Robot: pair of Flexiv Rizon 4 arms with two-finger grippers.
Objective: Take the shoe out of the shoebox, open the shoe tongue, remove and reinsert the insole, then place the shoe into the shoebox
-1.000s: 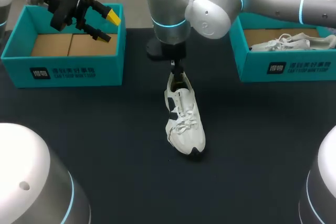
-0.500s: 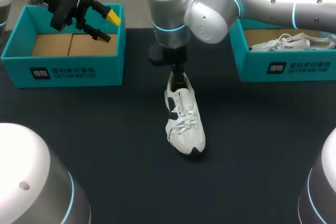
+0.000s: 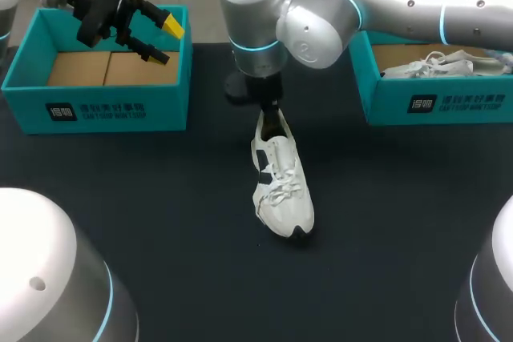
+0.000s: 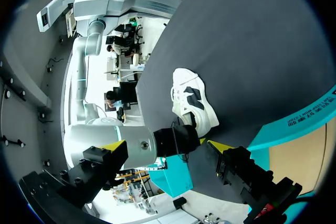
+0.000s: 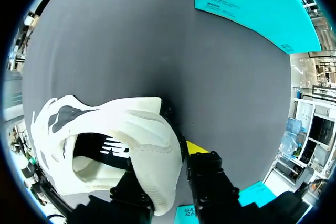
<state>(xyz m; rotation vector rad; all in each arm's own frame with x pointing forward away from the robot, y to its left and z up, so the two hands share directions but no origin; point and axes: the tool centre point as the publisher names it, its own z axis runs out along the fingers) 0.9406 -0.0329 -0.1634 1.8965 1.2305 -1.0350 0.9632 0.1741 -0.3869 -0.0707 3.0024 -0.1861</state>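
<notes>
At mid-table, grips the heel of the white shoe (image 3: pixel 280 186) in the right gripper (image 5: pixel 167 163) (one finger inside, one outside); holds the left gripper (image 3: pixel 166 41) spread, empty, over a teal shoebox (image 3: pixel 96 110).

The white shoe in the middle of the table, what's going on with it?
The white shoe lies out of its box on the dark table, between the left shoebox and the right shoebox. The right gripper pinches its heel collar, a finger on either side. The left gripper hangs open and empty over the left shoebox. A second shoe sits in the right shoebox.
</notes>
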